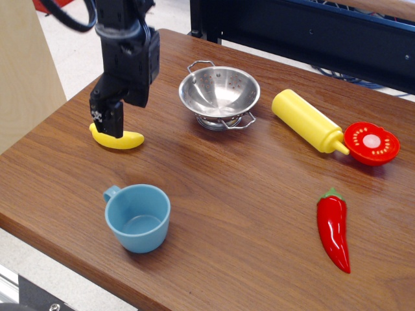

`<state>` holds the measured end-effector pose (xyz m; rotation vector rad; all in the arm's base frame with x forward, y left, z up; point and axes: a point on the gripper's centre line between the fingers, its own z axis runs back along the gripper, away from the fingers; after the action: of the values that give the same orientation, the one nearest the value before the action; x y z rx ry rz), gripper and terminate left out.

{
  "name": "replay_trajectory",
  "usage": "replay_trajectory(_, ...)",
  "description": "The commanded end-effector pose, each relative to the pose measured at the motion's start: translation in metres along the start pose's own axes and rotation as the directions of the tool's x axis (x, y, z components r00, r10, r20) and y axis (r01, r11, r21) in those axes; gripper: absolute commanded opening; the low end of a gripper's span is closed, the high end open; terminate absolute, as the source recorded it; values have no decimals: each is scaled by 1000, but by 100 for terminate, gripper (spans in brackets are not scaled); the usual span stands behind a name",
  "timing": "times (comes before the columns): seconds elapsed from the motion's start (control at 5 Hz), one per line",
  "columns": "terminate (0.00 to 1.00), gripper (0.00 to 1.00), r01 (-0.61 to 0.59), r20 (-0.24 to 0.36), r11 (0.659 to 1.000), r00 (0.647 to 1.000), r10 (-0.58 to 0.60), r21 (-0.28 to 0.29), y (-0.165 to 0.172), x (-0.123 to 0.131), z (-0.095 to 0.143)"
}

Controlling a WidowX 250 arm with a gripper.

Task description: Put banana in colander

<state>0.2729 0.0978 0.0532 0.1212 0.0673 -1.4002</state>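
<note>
The yellow toy banana lies on the wooden table at the left. My black gripper is down at the banana's left half. Its near finger covers part of the banana. The jaws look open, standing almost one behind the other from this view, and the banana rests on the table. The steel colander stands upright and empty at the back middle, to the right of the gripper.
A light blue cup stands near the front left edge. A yellow squeeze bottle lies right of the colander, touching a red tomato slice. A red chili pepper lies at the right.
</note>
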Motion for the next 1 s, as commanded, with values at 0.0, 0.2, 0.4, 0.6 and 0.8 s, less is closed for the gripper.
replay_trajectory(0.0, 0, 100, -11, -6, 997, 1000, 12, 83, 24, 3, -28)
replay_trajectory(0.2, 0, 100, -13, -7, 998, 1000, 14, 55, 21, -1, -32)
replay_trajectory(0.4, 0, 100, -14, -25, 998, 1000, 15, 54, 17, -1, -34)
replay_trajectory(0.6, 0, 0, -39, -26, 998, 999, 40, 45, 17, 2, -33)
replay_trajectory(0.8, 0, 0, -119, -29, 992, 992, 120, 37, 24, 11, -24)
